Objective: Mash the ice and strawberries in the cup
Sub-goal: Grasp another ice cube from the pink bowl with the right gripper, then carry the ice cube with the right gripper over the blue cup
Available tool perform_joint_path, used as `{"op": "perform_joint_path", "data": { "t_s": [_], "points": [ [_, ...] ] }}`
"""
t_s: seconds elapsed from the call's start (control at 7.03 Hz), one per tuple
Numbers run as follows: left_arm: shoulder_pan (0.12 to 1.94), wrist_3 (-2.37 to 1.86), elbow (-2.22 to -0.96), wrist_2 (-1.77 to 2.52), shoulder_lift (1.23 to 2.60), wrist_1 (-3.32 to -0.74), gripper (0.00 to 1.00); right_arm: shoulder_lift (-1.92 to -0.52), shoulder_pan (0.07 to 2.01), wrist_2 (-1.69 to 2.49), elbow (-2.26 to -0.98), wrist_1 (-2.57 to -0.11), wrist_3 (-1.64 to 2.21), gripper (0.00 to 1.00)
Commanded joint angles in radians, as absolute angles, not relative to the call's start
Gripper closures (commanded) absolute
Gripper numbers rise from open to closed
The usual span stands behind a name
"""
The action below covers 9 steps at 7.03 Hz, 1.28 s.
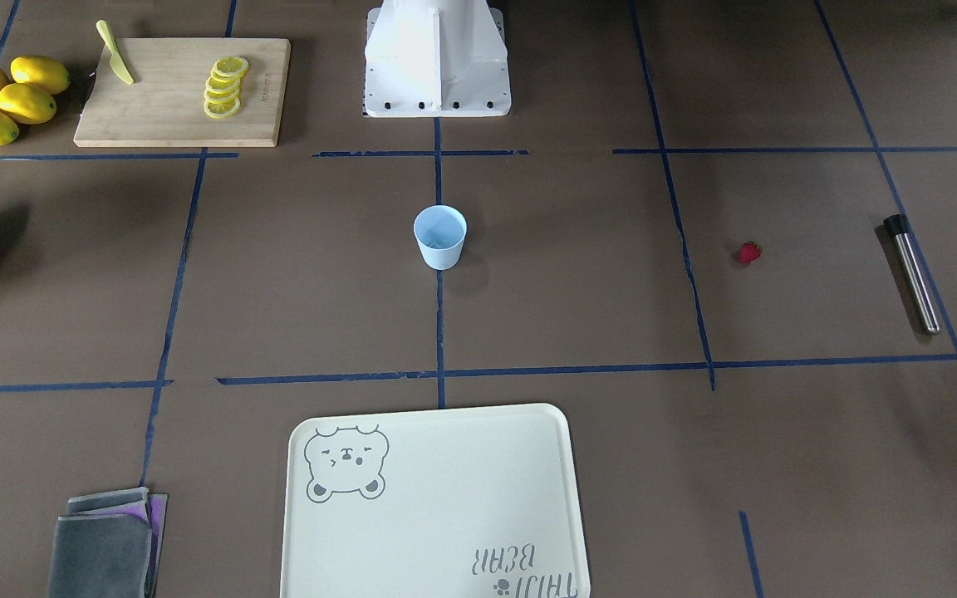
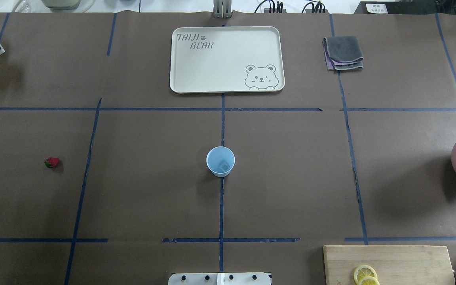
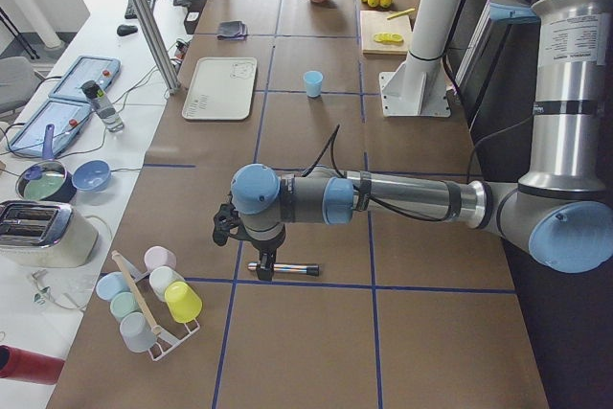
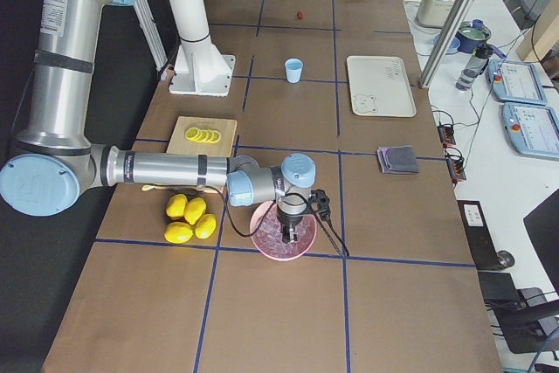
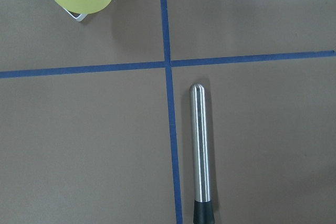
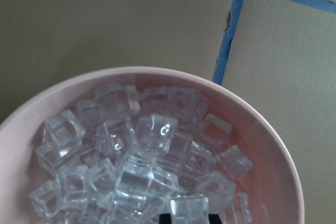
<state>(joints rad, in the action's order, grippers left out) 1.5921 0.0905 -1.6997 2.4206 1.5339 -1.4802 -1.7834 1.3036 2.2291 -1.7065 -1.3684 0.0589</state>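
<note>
The pale blue cup stands upright at the table's centre with one clear ice cube inside. The red strawberry lies alone on the table's left part. My right gripper is down in the pink bowl, which is full of ice cubes. In the right wrist view its dark fingertips flank one cube closely. My left gripper hangs high over the steel muddler, apart from it. I cannot tell whether the left gripper is open or shut.
A cream bear tray and folded grey cloths lie at the far side. A cutting board carries lemon slices and a yellow knife, with whole lemons beside it. A rack of cups stands near the muddler.
</note>
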Motion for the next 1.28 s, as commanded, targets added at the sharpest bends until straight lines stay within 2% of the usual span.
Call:
{"op": "perform_joint_path", "data": {
  "t_s": [0.0,0.28,0.57,1.14],
  "points": [
    [1.592,0.091,-1.7,2.421,1.534,-1.48,0.0,-1.827,1.347,2.229,-1.768,-1.377,0.018,1.0],
    [1.592,0.091,-1.7,2.421,1.532,-1.48,0.0,-1.761,1.347,2.244,-1.813,-1.393,0.038,1.0],
    [1.592,0.092,-1.698,2.421,1.531,-1.48,0.0,-1.589,1.318,2.339,-1.883,-1.545,0.157,1.0],
    [1.592,0.092,-1.695,2.421,1.529,-1.48,0.0,-1.225,0.968,2.292,-1.899,-1.6,0.758,1.0]
  ]
}}
